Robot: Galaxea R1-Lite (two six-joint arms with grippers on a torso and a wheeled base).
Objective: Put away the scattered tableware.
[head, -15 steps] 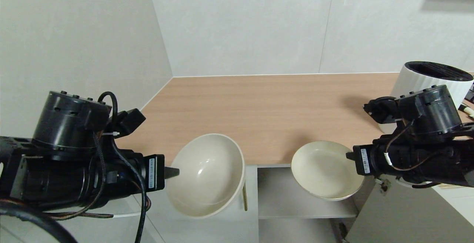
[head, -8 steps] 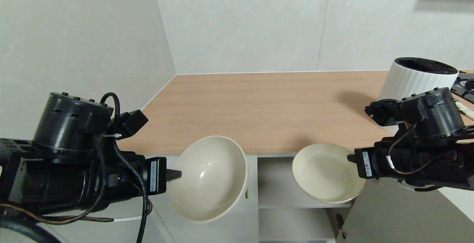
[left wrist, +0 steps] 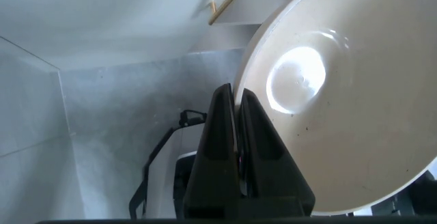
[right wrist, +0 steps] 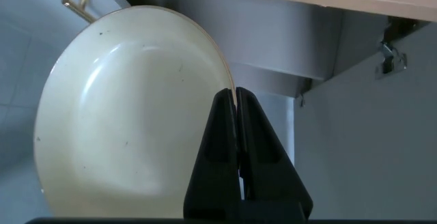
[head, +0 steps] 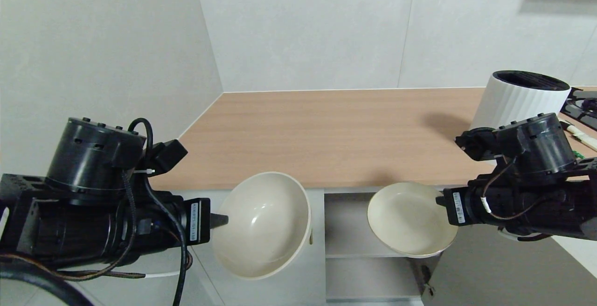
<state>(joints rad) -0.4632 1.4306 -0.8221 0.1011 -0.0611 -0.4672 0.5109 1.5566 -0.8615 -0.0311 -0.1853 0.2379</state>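
while both pieces are off the counter (head: 336, 133), neither is stowed yet. left gripper (head: 218, 219) is clamped on the rim of the bowl (head: 261, 224), and right gripper (head: 439, 199) pinches the rim of the plate (head: 410, 217). both hang in front of the open cabinet (head: 347, 231), just below the counter edge. probably left to do: set each on a shelf. tight spots: counter lip above, open door (head: 489, 268) beside the plate, small gap between the dishes.

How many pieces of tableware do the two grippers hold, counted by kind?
Bowl: 1, deep, its rim pinched by the left gripper; the bowl hangs in front of the cabinet.
Plate: 1, shallow, its rim pinched by the right gripper; the plate hangs below the counter edge.
Total: 2
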